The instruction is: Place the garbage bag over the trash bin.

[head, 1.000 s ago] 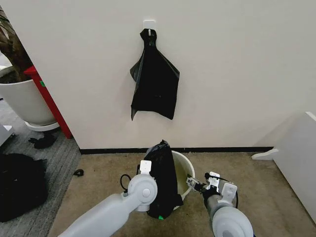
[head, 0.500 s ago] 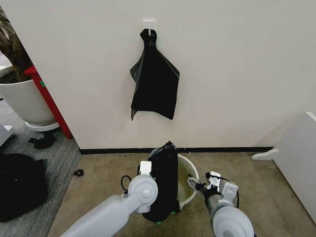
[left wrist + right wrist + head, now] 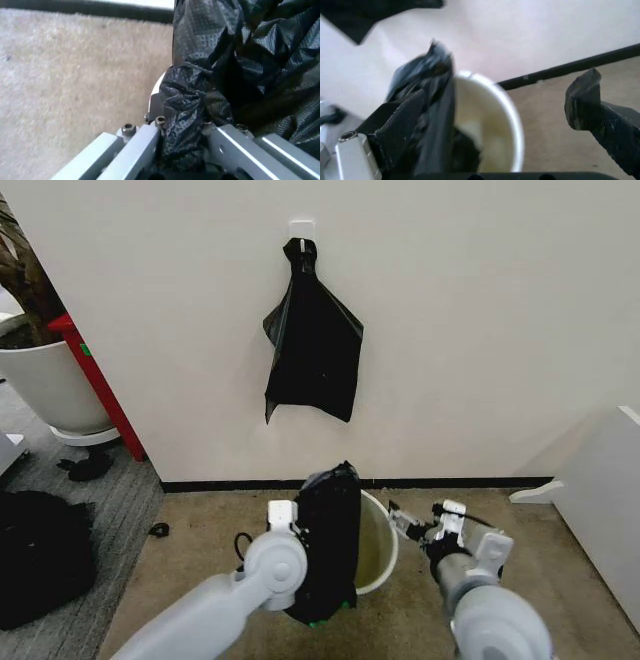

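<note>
A: Where is the garbage bag [image 3: 327, 542]?
B: Draped down the left side of the trash bin [image 3: 377, 552] on the carpet; the left end effector [image 3: 181, 150] is clenched on a bunch of it.
A: The right end effector [image 3: 495, 112]?
B: Spread wide, released, at the bin's right rim; another black bag [image 3: 314, 352] hangs on the wall hook behind; a plant pot [image 3: 45, 385] stands far left.

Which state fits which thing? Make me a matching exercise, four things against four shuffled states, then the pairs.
1 thin black plastic garbage bag
2 small round white plastic trash bin
3 right gripper
4 black bag on the wall

a hangs from a hook
b open, beside the bin's rim
c clamped in the left gripper
d partly draped in black

Pairs: 1-c, 2-d, 3-b, 4-a
</note>
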Available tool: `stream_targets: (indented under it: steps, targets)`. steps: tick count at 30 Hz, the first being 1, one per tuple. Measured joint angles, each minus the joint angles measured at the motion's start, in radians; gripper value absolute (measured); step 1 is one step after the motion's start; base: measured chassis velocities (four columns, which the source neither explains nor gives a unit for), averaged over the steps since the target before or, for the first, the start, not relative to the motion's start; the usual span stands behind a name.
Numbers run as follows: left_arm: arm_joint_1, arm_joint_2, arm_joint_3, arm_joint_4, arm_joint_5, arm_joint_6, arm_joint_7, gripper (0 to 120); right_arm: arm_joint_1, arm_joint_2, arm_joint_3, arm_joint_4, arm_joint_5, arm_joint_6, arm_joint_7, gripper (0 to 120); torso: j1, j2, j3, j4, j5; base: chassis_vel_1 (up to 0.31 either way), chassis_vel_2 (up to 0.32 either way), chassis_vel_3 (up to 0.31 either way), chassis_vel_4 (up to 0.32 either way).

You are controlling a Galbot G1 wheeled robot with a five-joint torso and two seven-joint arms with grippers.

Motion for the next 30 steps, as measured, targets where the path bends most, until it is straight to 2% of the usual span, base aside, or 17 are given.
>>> stream_targets:
  steps: [12, 17, 28, 30]
  targets:
    - [0.036, 0.054, -0.061, -0.062, 0.02, -0.083, 0.093, 0, 0.088, -0.004, -0.057, -0.019, 0.118, -0.038, -0.09, 100, 0.0, 0.0, 0.0, 0.0001, 0.0002, 0.0, 0.0, 0.0, 0.0]
    - [0.082, 0.07, -0.081, -0.064, 0.1, -0.125, 0.196, 0, 0.118, -0.003, -0.089, -0.043, 0.142, -0.052, -0.126, 100, 0.0, 0.0, 0.0, 0.0001, 0.0001, 0.0, 0.0, 0.0, 0.0]
    - [0.146, 0.099, -0.11, -0.091, 0.203, -0.143, 0.264, 0, 0.205, 0.023, -0.148, -0.104, 0.179, -0.05, -0.134, 100, 0.0, 0.0, 0.0, 0.0001, 0.0001, 0.0, 0.0, 0.0, 0.0]
    - [0.167, 0.107, -0.118, -0.094, 0.249, -0.151, 0.291, 0, 0.232, 0.039, -0.184, -0.124, 0.196, -0.043, -0.113, 100, 0.0, 0.0, 0.0, 0.0002, 0.0001, 0.0, 0.0, 0.0, 0.0]
